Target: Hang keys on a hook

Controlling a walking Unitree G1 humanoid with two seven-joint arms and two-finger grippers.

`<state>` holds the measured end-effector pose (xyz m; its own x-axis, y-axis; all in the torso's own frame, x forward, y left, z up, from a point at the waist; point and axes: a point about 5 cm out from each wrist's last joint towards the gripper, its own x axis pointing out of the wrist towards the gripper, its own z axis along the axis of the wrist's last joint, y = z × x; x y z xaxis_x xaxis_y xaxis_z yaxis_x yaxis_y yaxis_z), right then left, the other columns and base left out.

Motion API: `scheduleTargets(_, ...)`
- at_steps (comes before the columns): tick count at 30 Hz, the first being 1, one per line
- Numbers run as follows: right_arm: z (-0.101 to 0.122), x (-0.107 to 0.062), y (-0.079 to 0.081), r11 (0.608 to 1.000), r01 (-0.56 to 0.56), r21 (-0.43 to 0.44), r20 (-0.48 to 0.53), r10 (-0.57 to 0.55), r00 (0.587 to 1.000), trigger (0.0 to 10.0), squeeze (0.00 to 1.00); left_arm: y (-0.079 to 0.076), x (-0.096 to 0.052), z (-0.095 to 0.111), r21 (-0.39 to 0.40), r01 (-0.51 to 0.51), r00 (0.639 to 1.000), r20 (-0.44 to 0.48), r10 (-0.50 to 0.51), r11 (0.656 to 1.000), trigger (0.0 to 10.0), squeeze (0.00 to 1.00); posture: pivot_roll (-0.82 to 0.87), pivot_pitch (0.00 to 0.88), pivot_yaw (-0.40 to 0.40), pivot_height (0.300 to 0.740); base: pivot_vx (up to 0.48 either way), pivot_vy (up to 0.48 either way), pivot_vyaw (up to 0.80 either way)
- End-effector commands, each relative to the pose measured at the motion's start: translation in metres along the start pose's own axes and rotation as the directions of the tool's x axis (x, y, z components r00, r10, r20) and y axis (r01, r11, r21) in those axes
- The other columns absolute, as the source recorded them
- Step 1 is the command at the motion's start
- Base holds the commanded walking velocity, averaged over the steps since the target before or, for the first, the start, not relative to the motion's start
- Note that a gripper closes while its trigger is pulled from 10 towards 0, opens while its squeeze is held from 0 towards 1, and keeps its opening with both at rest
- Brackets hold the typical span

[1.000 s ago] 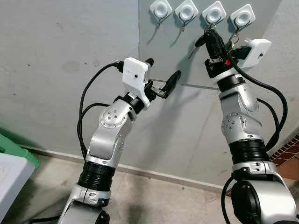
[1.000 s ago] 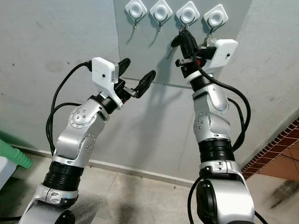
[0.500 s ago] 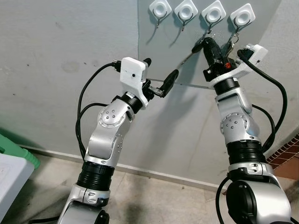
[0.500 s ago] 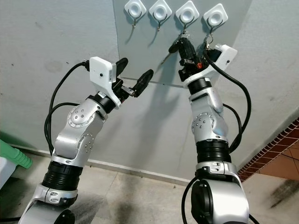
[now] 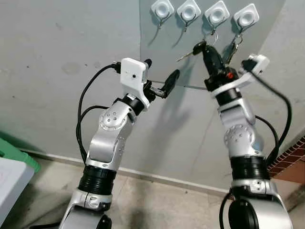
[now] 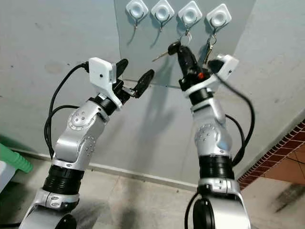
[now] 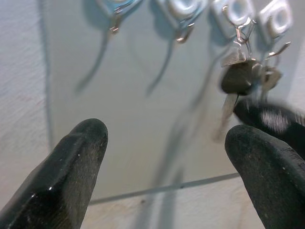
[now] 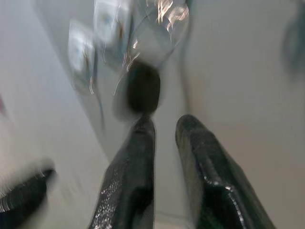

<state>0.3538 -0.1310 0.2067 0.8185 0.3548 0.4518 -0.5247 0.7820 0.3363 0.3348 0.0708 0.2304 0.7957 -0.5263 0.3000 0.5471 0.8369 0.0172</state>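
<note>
Four white hooks sit in a row high on a grey wall panel (image 5: 162, 109). From the third hook (image 5: 217, 12) a ring hangs with a black-headed key (image 5: 198, 47), its blade pointing left. The key is blurred in the wrist views. My right gripper (image 5: 206, 49) is raised just below that hook. Its fingers (image 8: 138, 157) are nearly together with nothing between them, and the key head (image 8: 143, 89) lies just past their tips. A second key bunch (image 5: 233, 46) hangs from the fourth hook (image 5: 247, 15). My left gripper (image 5: 162, 68) is held open left of the keys, with fingertips (image 7: 88, 136) wide apart.
The first hook (image 5: 162, 8) and second hook (image 5: 188, 9) carry nothing. A green object (image 5: 16, 152) and a white bin (image 5: 12, 183) stand at the lower left. Red brick (image 5: 293, 157) shows at the lower right. A concrete floor (image 5: 157, 200) runs along the wall's foot.
My right gripper has come down and away from the third hook and its wrist has rolled. The black-headed key now hangs from that hook, swung left. The left arm barely moved.
</note>
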Motion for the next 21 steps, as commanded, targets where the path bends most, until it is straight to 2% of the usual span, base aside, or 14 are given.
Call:
scheduleTargets(1,0.000,-0.003,0.000,0.995,0.005,-0.096,-0.009,-0.006,1.000,10.0,1.00,0.008,-0.005,-0.011,-0.012,-0.064,0.998,-0.029,0.063,0.998,10.0,0.00,-0.03,0.033,-0.004,0.740,0.000,0.000,0.00)
scheduleTargets(2,0.000,-0.003,0.000,0.995,0.005,-0.096,-0.009,-0.006,1.000,10.0,1.00,0.008,-0.005,-0.011,-0.012,-0.064,0.998,-0.029,0.063,0.998,10.0,0.00,-0.03,0.033,-0.004,0.740,0.000,0.000,0.00)
scheduleTargets(3,-0.006,-0.008,-0.004,0.988,0.027,-0.154,-0.029,-0.032,0.999,10.0,1.00,0.013,-0.008,-0.018,-0.007,-0.098,0.994,-0.046,0.097,0.995,10.0,0.00,-0.03,0.032,-0.005,0.740,0.000,0.000,0.00)
scheduleTargets(4,-0.007,-0.010,-0.005,0.985,0.032,-0.167,-0.033,-0.038,0.999,10.0,1.00,0.014,-0.009,-0.021,-0.004,-0.106,0.993,-0.052,0.105,0.994,10.0,0.00,-0.03,0.032,-0.006,0.740,0.000,0.000,0.00)
scheduleTargets(8,-0.023,-0.028,-0.017,0.974,0.109,-0.198,-0.079,-0.126,0.989,10.0,1.00,0.028,-0.024,-0.047,-0.011,-0.213,0.969,-0.127,0.210,0.977,10.0,0.00,-0.03,0.033,-0.005,0.740,0.000,0.000,0.00)
scheduleTargets(11,-0.027,-0.034,-0.021,0.971,0.129,-0.202,-0.094,-0.150,0.984,10.0,1.00,0.031,-0.030,-0.055,-0.006,-0.239,0.962,-0.134,0.236,0.971,10.0,0.00,-0.02,0.035,-0.004,0.740,0.000,0.000,0.00)
scheduleTargets(12,-0.030,-0.038,-0.024,0.966,0.144,-0.214,-0.101,-0.169,0.980,10.0,1.00,0.033,-0.034,-0.060,0.007,-0.253,0.958,-0.137,0.252,0.967,10.0,0.00,-0.03,0.037,-0.003,0.740,0.000,0.000,0.00)
scheduleTargets(13,-0.038,-0.051,-0.034,0.949,0.208,-0.237,-0.122,-0.241,0.963,10.0,1.00,0.039,-0.044,-0.075,-0.027,-0.311,0.936,-0.181,0.302,0.950,10.0,0.00,-0.03,0.036,-0.001,0.740,0.000,0.000,0.00)
scheduleTargets(14,-0.040,-0.057,-0.039,0.940,0.229,-0.251,-0.129,-0.267,0.955,10.0,0.00,0.042,-0.050,-0.081,-0.024,-0.345,0.921,-0.204,0.333,0.938,10.0,0.00,-0.03,0.036,-0.001,0.740,0.000,0.000,0.00)
scheduleTargets(18,-0.045,-0.071,-0.047,0.918,0.285,-0.277,-0.135,-0.331,0.934,10.0,0.00,0.048,-0.063,-0.094,-0.034,-0.401,0.891,-0.249,0.381,0.916,10.0,0.00,-0.03,0.030,0.001,0.740,0.000,0.000,0.00)
scheduleTargets(19,-0.049,-0.083,-0.053,0.902,0.316,-0.294,-0.147,-0.369,0.918,10.0,0.00,0.051,-0.072,-0.102,-0.036,-0.426,0.877,-0.263,0.403,0.904,10.0,0.00,-0.03,0.025,0.001,0.740,0.000,0.000,0.00)
scheduleTargets(21,-0.051,-0.091,-0.056,0.893,0.335,-0.299,-0.153,-0.392,0.907,10.0,0.00,0.053,-0.078,-0.106,-0.032,-0.448,0.865,-0.267,0.424,0.893,10.0,0.00,-0.03,0.025,0.001,0.740,0.000,0.000,0.00)
